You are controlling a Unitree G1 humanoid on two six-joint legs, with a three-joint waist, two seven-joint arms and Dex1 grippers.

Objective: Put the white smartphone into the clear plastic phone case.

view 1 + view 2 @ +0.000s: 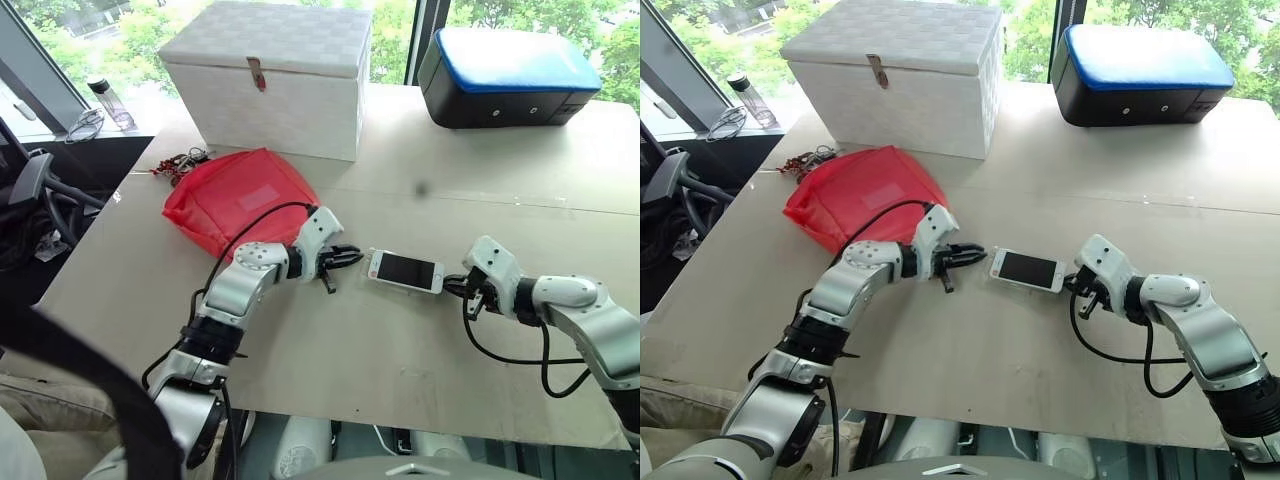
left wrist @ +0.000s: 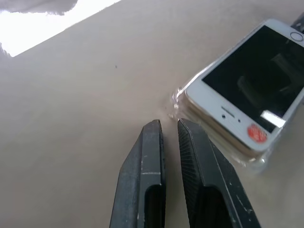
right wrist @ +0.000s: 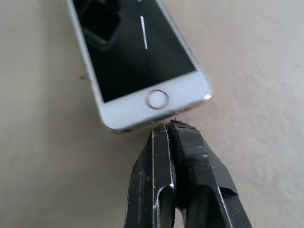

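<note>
Beige tabletop [image 1: 420, 350] by a window, carrying a white lidded box [image 1: 270, 75] and a red bag [image 1: 235, 195] beyond the left arm. The white smartphone [image 1: 405, 271] lies screen-up only partly in the clear plastic phone case [image 2: 223, 147], between both grippers. Left gripper [image 1: 345, 260], nearly closed and empty, sits just beside the phone's earpiece end. Right gripper [image 3: 171, 127], fully closed, tips at the home-button end.

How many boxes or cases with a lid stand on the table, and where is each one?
2. The white woven box stands at the table's far edge, behind the red bag. The black case with a blue lid stands at the far right corner. Nothing seems to hide another.
</note>
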